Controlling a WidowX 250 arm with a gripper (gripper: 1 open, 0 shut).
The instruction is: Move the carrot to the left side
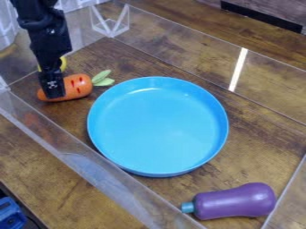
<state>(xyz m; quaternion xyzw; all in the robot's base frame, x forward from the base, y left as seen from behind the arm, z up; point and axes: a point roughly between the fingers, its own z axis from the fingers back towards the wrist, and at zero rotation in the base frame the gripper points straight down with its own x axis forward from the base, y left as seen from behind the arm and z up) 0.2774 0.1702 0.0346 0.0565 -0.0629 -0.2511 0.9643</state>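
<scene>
The carrot (75, 86) is small and orange, with a pale green leafy top pointing right. It lies on the wooden table just left of the blue plate (158, 125). My black gripper (50, 88) comes straight down from the top left over the carrot's thin left end. Its fingers (52, 68) stand apart around that end, low at the table and open. The carrot's left tip shows just left of the fingers.
A purple eggplant (233, 201) lies at the front right. Clear plastic walls (48, 134) fence the work area along the front left and the back. A clear stand (110, 20) sits at the back, behind the gripper.
</scene>
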